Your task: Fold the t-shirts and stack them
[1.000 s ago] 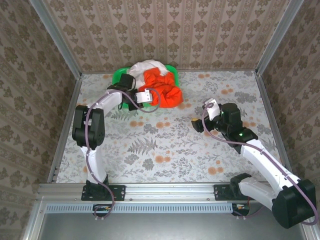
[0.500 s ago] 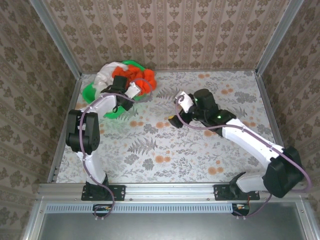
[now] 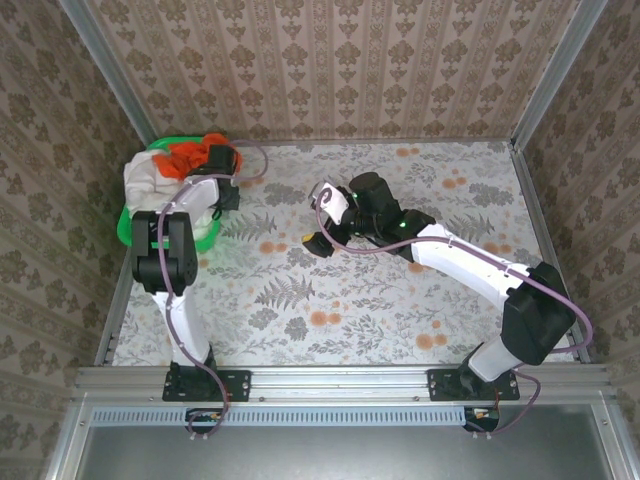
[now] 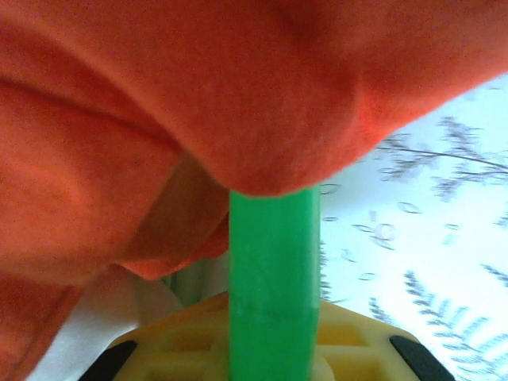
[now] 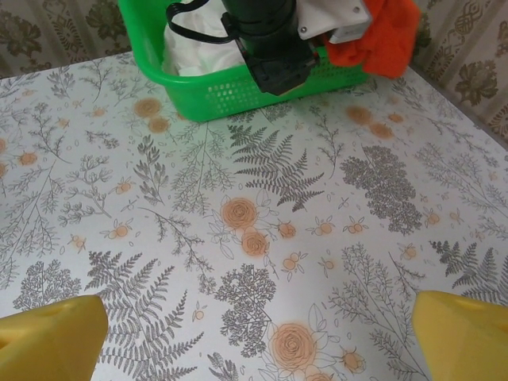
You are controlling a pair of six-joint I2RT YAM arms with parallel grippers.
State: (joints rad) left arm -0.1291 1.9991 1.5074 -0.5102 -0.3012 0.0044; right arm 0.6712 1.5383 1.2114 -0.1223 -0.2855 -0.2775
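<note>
Top view, 10 o'clock corner of the floral table [image 3: 400, 300]: green basket [image 3: 125, 225], close against the left wall. Holds both t-shirts. White t-shirt [image 3: 145, 178] bunched at the basket's 9 o'clock side. Orange-red t-shirt [image 3: 188, 158] crumpled at its 1 o'clock side, spilling over the rim. Both unfolded, both in a heap.

Left gripper [image 3: 222, 162]: sits at the basket's 2 o'clock edge, touching the orange-red cloth. Seen from the left wrist, clamps on the basket's green rim, the bar running straight up between the yellow jaws toward 12 o'clock. Above it, orange-red folds from 9 round to 2 o'clock, draped over the bar's top. A patch of white cloth at 7 o'clock. Cannot tell whether any cloth is pinched in together with the rim.

Right gripper [image 3: 318, 242]: hangs over the table's middle, well apart from the basket, with the right arm reaching in from 5 o'clock. Jaws spread wide. From the right wrist, yellow fingertips [image 5: 48, 337] at 7 and 5 o'clock, bare flowered tabletop between them, nothing gripped. Faces the basket at 12 o'clock in that view, with white cloth at 11, orange-red at 1, and the left arm's black wrist in front of the basket between the two.
</note>
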